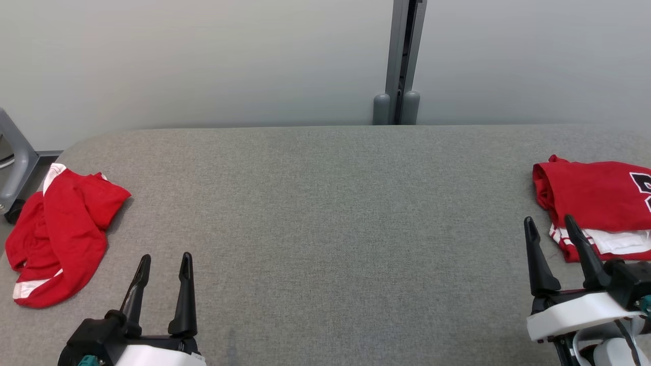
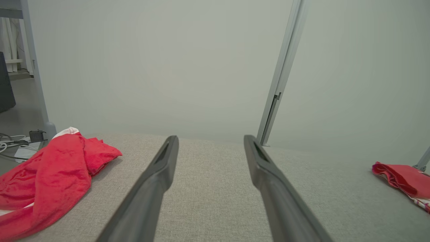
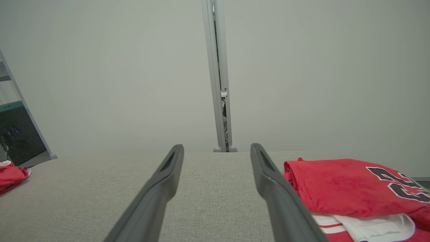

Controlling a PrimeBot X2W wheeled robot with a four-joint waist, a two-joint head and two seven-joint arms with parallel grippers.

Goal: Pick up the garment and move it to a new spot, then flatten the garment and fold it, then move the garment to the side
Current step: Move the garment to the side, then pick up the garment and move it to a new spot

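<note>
I note left claw and right claw fully spread, both empty, over the near counter. The crumpled red garment lies at left edge; folded red stack at right.

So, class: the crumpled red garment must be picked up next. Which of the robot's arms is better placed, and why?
Left. The left gripper, open, sits beside the crumpled garment; the right gripper is far across the table, by the folded pile.
</note>
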